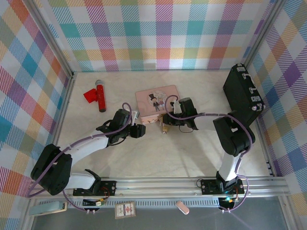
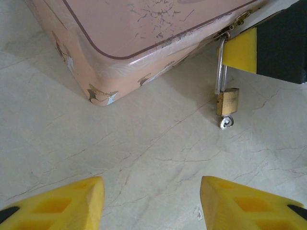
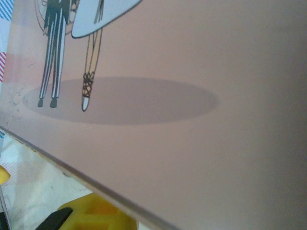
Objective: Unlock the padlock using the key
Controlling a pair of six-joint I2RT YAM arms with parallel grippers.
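Observation:
The pink tin box (image 1: 156,103) stands mid-table; its near corner (image 2: 103,93) shows in the left wrist view. The small brass padlock (image 2: 227,101) hangs by its silvery shackle (image 2: 220,72) from the box's front hasp. The grey key (image 2: 225,122) sticks out of the padlock's bottom, its ring head by the table. In the top view the padlock (image 1: 164,128) is a small speck. My left gripper (image 2: 152,211) is open over bare table, short of the padlock. My right gripper (image 1: 169,117) is at the box's front edge by the hasp, one yellow finger (image 2: 240,50) against the box; its other finger is hidden.
A red piece and a red-and-grey cylinder (image 1: 98,95) lie at the back left. A black case (image 1: 242,93) leans by the right wall. Plaid walls enclose the table. The box lid (image 3: 168,96) sits close over the right wrist camera, a yellow finger (image 3: 93,213) below it.

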